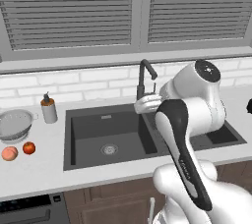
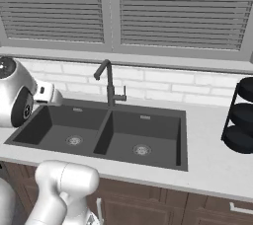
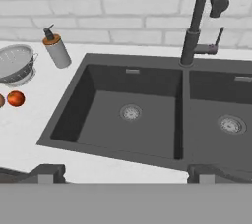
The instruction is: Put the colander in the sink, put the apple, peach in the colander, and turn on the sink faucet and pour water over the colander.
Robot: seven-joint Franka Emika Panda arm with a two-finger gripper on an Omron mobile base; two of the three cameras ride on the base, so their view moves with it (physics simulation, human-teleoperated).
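Gripper (image 3: 123, 174) fingers (image 3: 47, 173) spread wide, holding nothing, above front rim of 1 sink (image 3: 98, 161) w/ 2 basins, 2 drains. 1 faucet (image 3: 197, 26) at back. Left on counter (image 1: 34, 169): 1 colander (image 1: 15, 124), 1 apple (image 1: 29, 148) beside 1 peach (image 1: 9, 154), 1 soap bottle (image 1: 48, 108).

left base view: from behind the arm's left, looking forward and down over the counter (image 1: 34, 169), taking in the sink (image 1: 106, 142) and the counter's left end.
right base view: from behind the arm's right, facing the same sink (image 2: 113, 135) and the counter's right end.
hand view: nearer, angled down at the sink's front edge.
shared: all three show the sink and sink faucet (image 3: 199, 21).
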